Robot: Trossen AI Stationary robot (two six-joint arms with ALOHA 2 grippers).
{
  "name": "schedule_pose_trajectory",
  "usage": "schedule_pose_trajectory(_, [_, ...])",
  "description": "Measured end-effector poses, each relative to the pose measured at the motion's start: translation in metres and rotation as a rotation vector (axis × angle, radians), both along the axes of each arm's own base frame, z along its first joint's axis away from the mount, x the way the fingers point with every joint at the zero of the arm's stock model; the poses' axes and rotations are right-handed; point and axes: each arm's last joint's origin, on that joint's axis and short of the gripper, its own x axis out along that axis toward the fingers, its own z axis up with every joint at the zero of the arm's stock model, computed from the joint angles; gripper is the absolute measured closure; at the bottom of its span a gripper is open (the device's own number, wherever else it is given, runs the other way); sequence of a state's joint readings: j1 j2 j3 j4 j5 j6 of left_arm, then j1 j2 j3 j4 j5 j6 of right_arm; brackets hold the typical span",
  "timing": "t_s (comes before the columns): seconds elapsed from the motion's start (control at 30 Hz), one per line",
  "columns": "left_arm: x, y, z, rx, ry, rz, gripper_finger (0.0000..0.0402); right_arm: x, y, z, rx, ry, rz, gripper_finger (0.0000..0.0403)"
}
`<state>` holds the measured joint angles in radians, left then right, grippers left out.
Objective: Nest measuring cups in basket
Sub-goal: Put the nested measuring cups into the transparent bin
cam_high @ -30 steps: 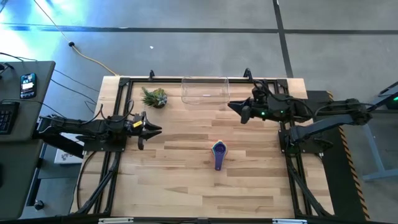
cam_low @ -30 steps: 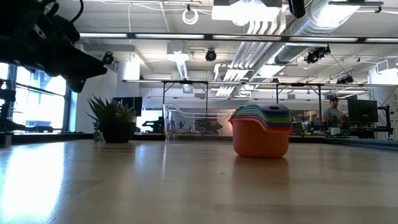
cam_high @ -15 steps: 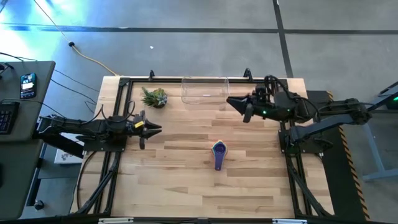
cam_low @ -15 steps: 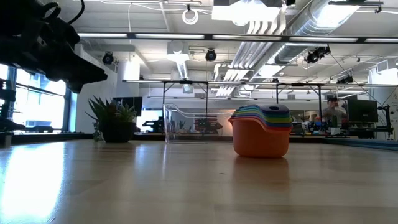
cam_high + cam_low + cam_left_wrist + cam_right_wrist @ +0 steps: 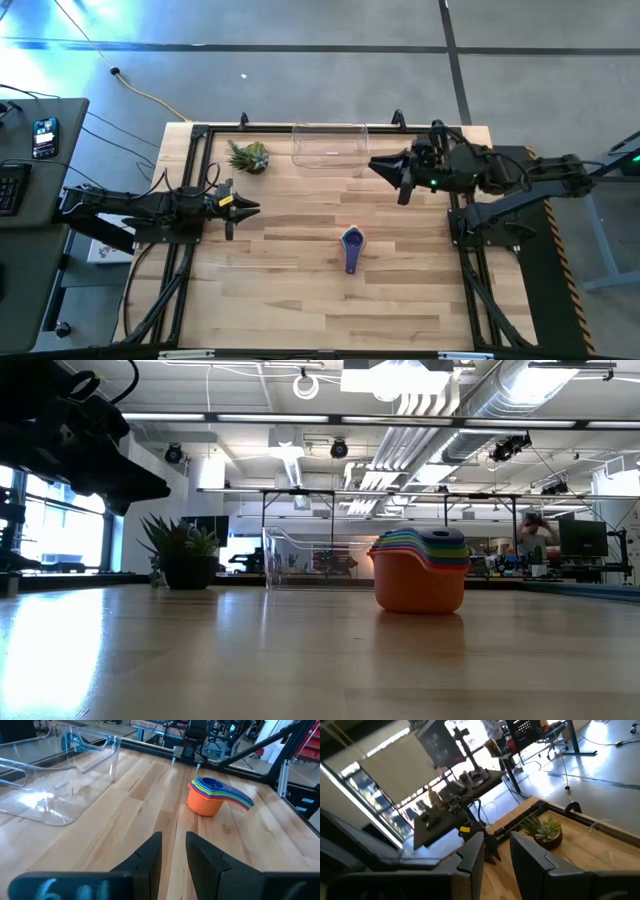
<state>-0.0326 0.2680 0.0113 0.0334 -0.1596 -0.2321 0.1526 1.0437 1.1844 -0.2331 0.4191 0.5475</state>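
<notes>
Measuring cups (image 5: 351,243), already stacked, sit on the surface w/ handles pointing away from basket (image 5: 330,145), well apart from it. Right gripper (image 5: 386,167) just beside basket, left gripper (image 5: 240,203) farther; both fingers nearly closed, holding nothing. Right arm looks nearer.

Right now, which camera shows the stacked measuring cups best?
The left wrist view: the measuring cups sit nested on the table, handles fanned. The low view shows the stack side-on, the high view only a small purple top, and the right wrist view misses it.
</notes>
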Motion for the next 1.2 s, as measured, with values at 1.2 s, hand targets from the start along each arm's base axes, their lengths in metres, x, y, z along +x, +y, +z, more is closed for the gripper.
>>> schedule_pose_trajectory(1.2, [0.0, 0.0, 0.0, 0.0, -0.002, 0.0, 0.0323, 0.13, 0.064, -0.1, 0.649, 0.933, -0.38, 0.0316])
